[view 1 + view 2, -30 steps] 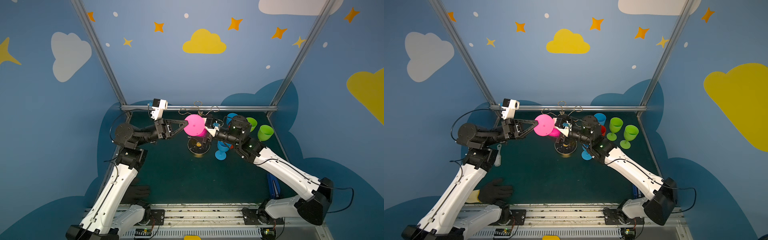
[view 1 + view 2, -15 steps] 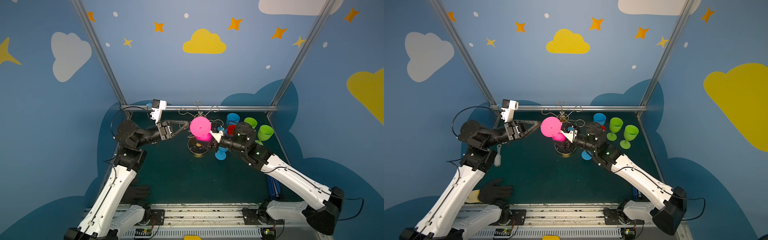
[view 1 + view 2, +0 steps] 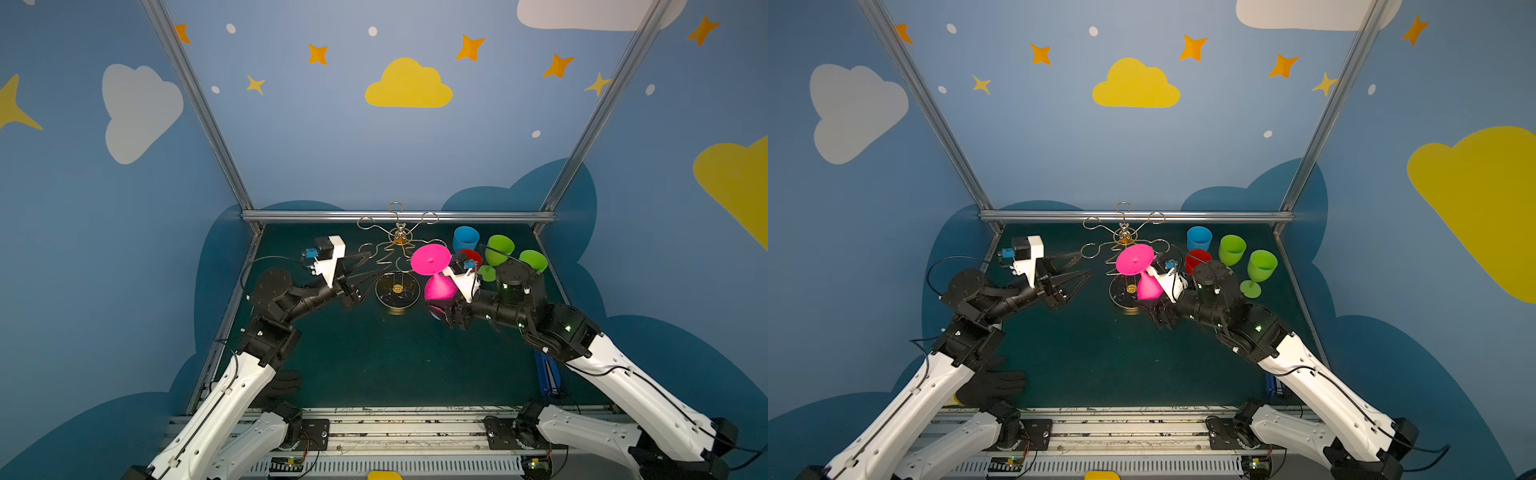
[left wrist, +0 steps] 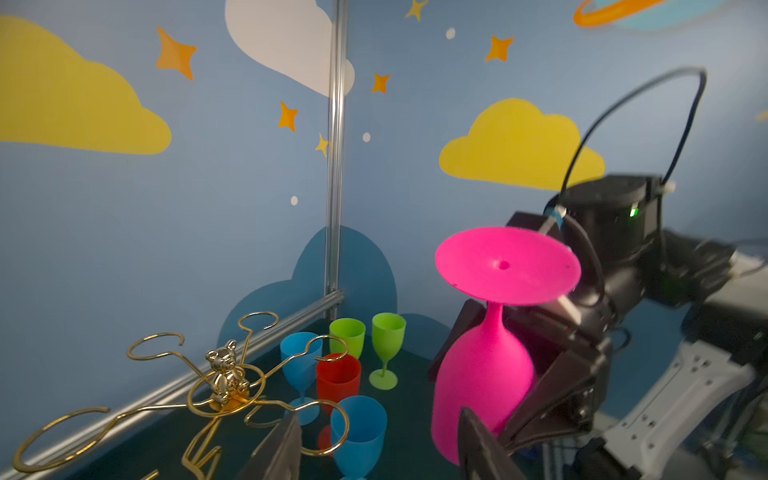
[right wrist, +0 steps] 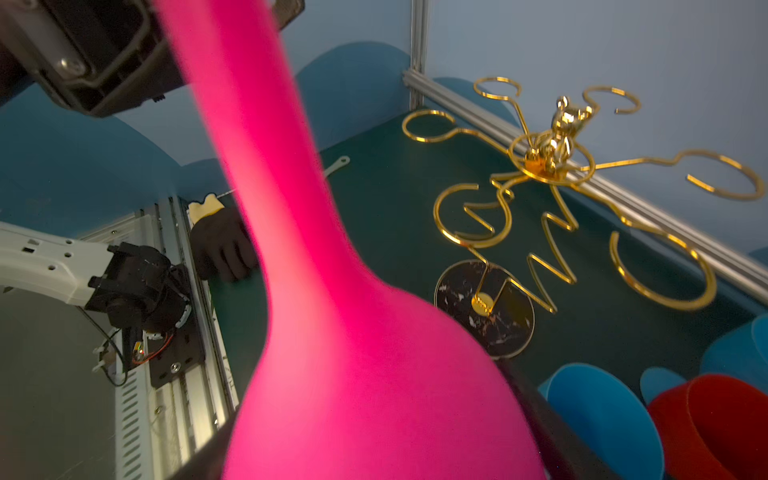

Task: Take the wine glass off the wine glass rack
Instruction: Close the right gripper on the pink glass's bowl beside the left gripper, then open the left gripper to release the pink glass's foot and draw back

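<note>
Dark green desk (image 3: pixel 374 365), walled in blue panels, with your two white and black arms reaching in from the front rail. At the back centre stands the wine glass rack (image 3: pixel 400 237), a thin gold wire stand with curled loop arms, a zigzag stem and a round dark disc base rimmed in gold. The bright pink plastic wine glass (image 3: pixel 436 284) is off the rack: it hangs upside down, foot uppermost and slightly tilted, above the desk just to the right of the rack's base, apart from the wire arms in the left wrist view. Behind it, toward the back right corner, stand a blue plastic goblet (image 3: pixel 465 239), a red plastic cup (image 3: pixel 473 255) and two green plastic goblets (image 3: pixel 500 247). Your right gripper (image 4: pixel 469 395) is clamped around the bowl of the wine glass, one finger on each side. Your left gripper (image 3: pixel 1084 264) is spread apart and holds nothing, level with the rack's stem on its left, not touching it.
</note>
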Controlling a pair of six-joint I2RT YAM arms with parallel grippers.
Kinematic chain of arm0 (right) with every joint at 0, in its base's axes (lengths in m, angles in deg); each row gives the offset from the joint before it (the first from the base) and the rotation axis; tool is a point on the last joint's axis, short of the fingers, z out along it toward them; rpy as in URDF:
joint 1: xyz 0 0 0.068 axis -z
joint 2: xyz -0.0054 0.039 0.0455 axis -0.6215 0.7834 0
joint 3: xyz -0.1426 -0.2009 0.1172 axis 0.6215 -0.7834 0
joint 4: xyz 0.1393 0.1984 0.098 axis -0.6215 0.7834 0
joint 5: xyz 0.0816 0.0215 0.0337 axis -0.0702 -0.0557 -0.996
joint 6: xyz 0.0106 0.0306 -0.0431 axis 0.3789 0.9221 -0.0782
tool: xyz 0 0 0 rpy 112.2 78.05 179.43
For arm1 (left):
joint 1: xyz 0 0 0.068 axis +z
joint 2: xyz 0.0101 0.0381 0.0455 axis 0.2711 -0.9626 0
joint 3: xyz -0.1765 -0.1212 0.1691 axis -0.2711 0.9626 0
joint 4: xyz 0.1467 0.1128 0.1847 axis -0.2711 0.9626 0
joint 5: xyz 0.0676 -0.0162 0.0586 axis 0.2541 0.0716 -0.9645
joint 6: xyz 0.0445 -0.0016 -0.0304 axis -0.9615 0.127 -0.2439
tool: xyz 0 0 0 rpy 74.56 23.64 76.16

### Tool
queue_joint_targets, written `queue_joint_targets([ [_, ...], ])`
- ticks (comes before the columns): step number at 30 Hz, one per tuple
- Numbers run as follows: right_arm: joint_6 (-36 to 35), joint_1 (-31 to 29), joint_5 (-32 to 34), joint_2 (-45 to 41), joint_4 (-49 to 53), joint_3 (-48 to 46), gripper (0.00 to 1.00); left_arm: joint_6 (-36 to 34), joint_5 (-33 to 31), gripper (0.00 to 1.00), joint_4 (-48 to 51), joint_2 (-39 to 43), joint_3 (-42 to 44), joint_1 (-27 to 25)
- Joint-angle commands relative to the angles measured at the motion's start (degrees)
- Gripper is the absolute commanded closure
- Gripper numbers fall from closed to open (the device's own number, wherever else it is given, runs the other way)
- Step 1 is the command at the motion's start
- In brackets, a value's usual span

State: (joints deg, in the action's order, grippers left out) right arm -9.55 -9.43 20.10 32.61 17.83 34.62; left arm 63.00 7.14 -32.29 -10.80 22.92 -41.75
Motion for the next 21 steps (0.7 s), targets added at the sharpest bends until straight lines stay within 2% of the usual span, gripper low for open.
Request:
queue_joint_targets([
  [1,4.1,-0.5,0.3,1.1,9.0,3.8,0.67,-21.2,-6.2,0.43,-3.0,0.7,1.5,-3.6],
  [5,5.8,-0.7,-1.0,2.5,11.3,4.8,0.70,-27.3,-7.1,0.44,-4.0,0.6,2.7,-6.6],
  [9,6.5,-1.2,-1.4,3.8,12.1,5.1,0.72,-30.5,-8.9,0.44,-4.3,0.2,2.8,-8.4],
  [21,7.5,-4.8,-2.2,8.1,11.7,6.6,0.75,-34.9,-8.8,0.45,-2.2,-2.3,1.5,-11.9],
])
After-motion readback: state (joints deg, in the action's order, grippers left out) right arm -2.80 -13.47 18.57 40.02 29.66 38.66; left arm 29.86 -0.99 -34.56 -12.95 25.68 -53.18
